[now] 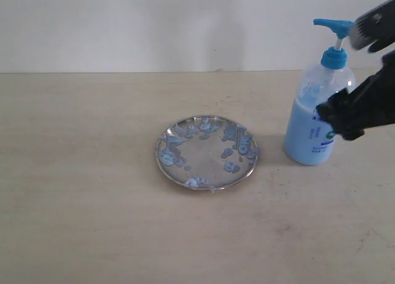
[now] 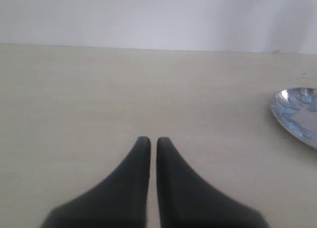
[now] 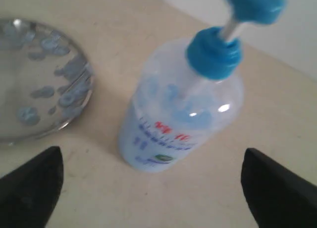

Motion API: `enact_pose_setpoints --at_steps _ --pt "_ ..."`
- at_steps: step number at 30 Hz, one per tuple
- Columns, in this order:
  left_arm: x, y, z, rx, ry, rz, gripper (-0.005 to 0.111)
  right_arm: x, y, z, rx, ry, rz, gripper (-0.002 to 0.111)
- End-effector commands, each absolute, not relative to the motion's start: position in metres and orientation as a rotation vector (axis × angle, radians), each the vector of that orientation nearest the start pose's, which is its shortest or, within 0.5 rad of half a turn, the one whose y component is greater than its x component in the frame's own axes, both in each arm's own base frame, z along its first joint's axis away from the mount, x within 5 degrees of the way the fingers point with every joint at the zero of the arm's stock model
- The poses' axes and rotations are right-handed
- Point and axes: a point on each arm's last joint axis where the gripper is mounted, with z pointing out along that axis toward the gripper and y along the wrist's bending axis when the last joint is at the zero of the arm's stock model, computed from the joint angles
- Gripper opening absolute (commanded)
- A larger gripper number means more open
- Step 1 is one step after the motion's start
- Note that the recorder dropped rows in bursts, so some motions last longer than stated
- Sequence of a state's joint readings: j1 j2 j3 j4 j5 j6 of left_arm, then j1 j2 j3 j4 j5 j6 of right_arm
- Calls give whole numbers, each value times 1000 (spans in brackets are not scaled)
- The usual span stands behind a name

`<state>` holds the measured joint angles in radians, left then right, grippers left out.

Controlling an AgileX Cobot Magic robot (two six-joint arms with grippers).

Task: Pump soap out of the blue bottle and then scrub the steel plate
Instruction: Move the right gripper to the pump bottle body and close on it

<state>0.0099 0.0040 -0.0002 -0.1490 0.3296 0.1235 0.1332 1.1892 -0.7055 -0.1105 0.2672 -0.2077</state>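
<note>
The blue bottle (image 1: pixel 318 120) (image 3: pixel 181 111) stands upright at the right of the table, its bright blue pump head (image 1: pixel 333 28) raised. Pale blue soap (image 1: pixel 305 133) fills its lower body. To its left lies the steel plate (image 1: pixel 207 152) (image 3: pixel 34 84) (image 2: pixel 297 116), speckled with blue soap blobs (image 1: pixel 234 145). My right gripper (image 3: pixel 153 161) hangs open just beside the bottle, its fingers wide apart and touching nothing; in the exterior view its dark fingers (image 1: pixel 345 114) overlap the bottle's right side. My left gripper (image 2: pixel 149 141) is shut and empty, well above bare table left of the plate.
A beige tabletop (image 1: pixel 92 191) stretches around the plate and bottle, ending at a pale wall (image 1: pixel 154 25) behind. The right arm's dark body (image 1: pixel 376 28) reaches in from the upper right, near the pump head.
</note>
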Motion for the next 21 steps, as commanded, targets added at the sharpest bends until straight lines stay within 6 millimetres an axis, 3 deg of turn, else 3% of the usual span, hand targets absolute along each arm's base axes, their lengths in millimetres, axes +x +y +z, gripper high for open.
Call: enact_pose_setpoints --at_steps 1,11,14,18,21 --pt "54 -3 185 10 1793 -38 4 247 43 256 -578 2200 -125 88" --pt "54 -3 185 10 1793 -38 4 237 39 252 -498 2192 -90 88" --pt "54 -3 185 10 1793 -38 4 221 26 248 -349 2117 -63 88" --pt "54 -3 185 10 1793 -38 4 190 5 225 -133 1993 -36 88" --pt "54 -3 185 10 1793 -38 4 180 6 220 -116 1798 -9 88"
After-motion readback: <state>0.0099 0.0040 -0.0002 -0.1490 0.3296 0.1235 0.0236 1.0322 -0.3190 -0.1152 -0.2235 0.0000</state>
